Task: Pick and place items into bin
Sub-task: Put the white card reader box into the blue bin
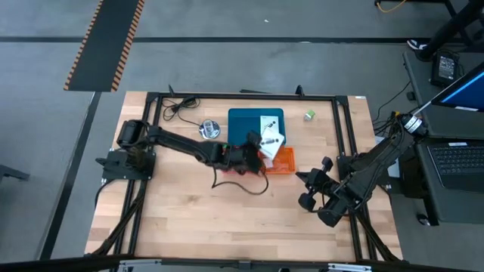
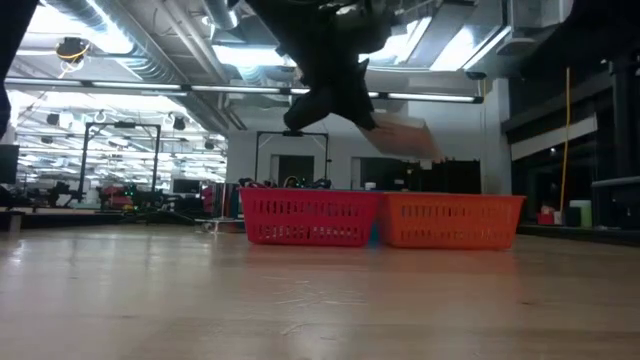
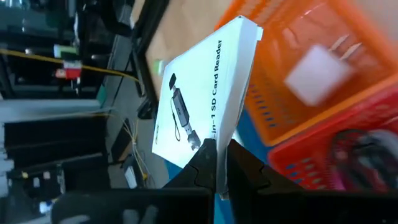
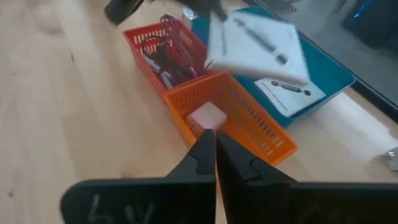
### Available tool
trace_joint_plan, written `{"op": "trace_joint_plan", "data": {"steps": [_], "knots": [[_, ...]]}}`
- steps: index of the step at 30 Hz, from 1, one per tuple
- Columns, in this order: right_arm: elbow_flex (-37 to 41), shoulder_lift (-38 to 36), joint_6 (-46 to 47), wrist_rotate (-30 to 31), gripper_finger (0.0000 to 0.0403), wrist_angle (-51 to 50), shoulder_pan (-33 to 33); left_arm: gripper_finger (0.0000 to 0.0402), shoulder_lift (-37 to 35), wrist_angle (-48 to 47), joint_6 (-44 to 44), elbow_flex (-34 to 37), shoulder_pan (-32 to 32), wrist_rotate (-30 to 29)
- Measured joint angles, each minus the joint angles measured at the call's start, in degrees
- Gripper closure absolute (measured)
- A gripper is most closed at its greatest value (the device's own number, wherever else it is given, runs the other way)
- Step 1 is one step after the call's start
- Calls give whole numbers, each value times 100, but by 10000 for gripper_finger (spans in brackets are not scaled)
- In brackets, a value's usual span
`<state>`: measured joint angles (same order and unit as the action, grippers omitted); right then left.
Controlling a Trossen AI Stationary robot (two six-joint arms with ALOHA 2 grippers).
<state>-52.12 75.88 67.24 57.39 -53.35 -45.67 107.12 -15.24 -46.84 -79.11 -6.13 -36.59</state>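
The left gripper is clamped on the edge of a white square card printed with a black pen-shaped card reader, holding it in the air above the orange mesh plastic basket. That basket sits touching a red mesh plastic basket on the pale wooden table, both just in front of a flat teal tray. A second white card with the same black print lies flat in the tray. A small white block rests on the orange basket's floor, and thin black cables are heaped in the red one. A tiny green cube sits on the table beside the tray, well apart from the baskets. The right gripper waits near the table's right edge, its fingers pressed together and empty.
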Motion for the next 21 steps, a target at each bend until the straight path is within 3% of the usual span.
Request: {"op": "trace_joint_plan", "data": {"steps": [9, 16, 21], "knots": [[0, 2, 8, 2, 403, -210, 2, 393, -87, -18, 64, 0, 728, 1021], [0, 4, -4, -37, 403, -443, 11, 393, -78, -7, 398, 0, 1132, 1127], [0, 4, 0, -46, 403, -611, 11, 393, -76, -517, 915, 0, 1332, 1145]]}}
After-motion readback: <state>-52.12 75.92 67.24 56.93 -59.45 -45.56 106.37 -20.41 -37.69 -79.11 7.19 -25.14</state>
